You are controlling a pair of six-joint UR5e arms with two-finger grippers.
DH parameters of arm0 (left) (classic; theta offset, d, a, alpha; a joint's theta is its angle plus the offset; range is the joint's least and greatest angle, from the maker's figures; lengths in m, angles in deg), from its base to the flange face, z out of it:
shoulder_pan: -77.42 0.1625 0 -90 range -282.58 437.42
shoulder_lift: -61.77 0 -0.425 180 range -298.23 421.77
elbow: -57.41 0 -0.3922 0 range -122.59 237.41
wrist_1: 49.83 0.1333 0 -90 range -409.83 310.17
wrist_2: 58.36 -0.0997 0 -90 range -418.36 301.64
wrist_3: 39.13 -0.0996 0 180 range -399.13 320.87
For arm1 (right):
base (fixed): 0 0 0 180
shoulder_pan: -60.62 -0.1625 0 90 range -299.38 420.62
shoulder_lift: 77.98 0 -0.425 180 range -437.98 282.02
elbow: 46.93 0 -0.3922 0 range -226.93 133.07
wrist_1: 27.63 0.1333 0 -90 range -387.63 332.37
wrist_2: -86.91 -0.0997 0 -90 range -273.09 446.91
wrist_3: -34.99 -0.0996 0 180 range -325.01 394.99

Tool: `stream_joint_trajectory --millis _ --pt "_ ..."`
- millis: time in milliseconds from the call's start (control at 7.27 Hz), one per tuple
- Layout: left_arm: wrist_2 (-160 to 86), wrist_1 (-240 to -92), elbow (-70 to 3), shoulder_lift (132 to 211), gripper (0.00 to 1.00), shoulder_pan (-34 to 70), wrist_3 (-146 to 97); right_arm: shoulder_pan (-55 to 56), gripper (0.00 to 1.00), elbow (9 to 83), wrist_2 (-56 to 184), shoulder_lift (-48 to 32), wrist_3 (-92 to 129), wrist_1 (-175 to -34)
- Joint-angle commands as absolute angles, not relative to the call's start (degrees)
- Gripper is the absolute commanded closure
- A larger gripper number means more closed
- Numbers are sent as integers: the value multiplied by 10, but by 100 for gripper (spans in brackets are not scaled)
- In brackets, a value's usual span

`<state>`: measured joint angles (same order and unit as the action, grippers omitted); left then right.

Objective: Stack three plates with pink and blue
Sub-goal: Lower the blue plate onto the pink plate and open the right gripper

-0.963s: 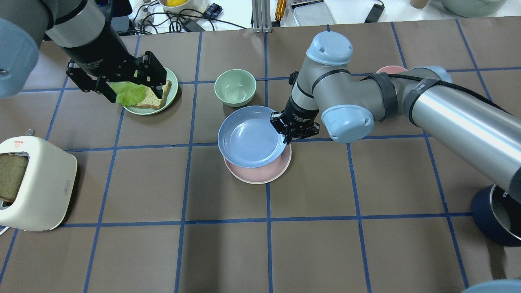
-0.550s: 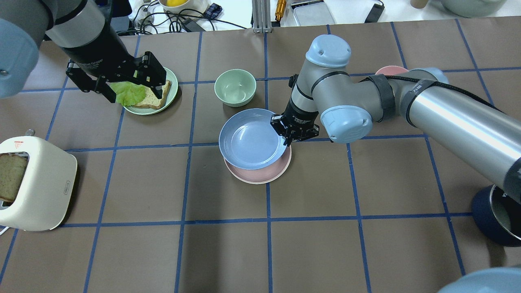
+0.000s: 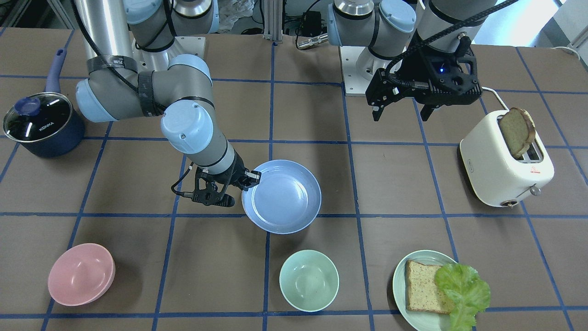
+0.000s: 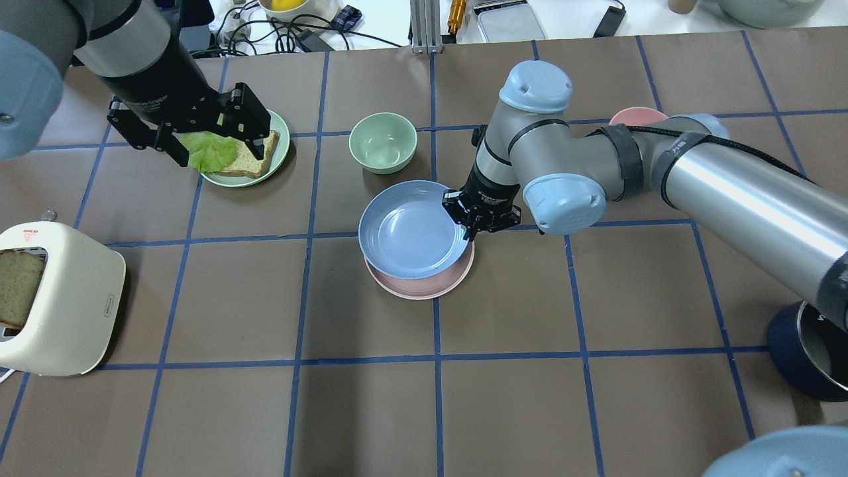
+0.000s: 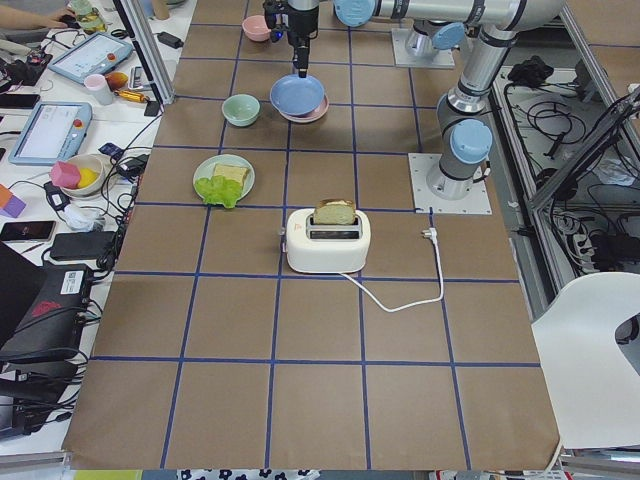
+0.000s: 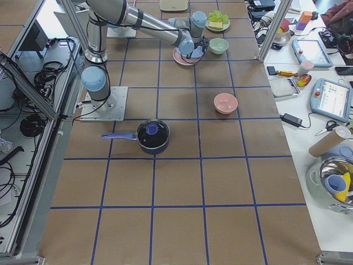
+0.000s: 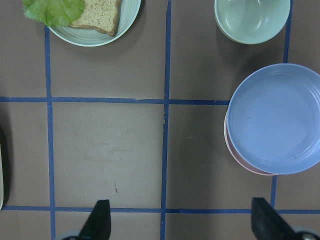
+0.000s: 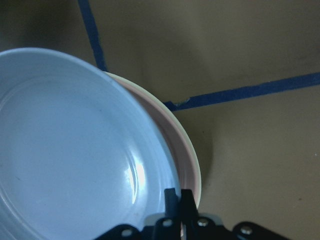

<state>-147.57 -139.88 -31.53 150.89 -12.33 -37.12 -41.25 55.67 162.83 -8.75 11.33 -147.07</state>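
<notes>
My right gripper (image 4: 472,228) is shut on the right rim of the light blue plate (image 4: 411,232), also seen from the front (image 3: 282,195). It holds the plate tilted just over the pale pink plate (image 4: 424,288), shifted a little toward the far side. In the right wrist view my gripper (image 8: 180,202) pinches the blue plate's (image 8: 65,150) rim above the pink rim (image 8: 172,140). A pale edge runs outside the pink rim; I cannot tell whether it is the cream-white plate. My left gripper (image 4: 212,136) is open and empty, high above the table's left.
A mint bowl (image 4: 383,142) stands just beyond the plates. A pale green plate with bread and lettuce (image 4: 245,152) lies beyond the left gripper. A white toaster (image 4: 56,298) is at the left edge, a pink bowl (image 3: 81,274) and a navy pot (image 3: 39,124) on the right side.
My right gripper has carried the blue plate a little nearer and lower, more squarely over the pink plate. The left arm has not moved.
</notes>
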Motion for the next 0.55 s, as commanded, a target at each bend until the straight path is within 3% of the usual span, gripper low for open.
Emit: stream_joint_trajectory --millis 0,412 --pt "-1476 -1397 -315 1509 0 -124 -371 -412 100 557 1628 -88 113 -1471" --pt "-1476 -1397 -315 1509 0 -123 -370 -412 100 563 1628 -92 113 -1472"
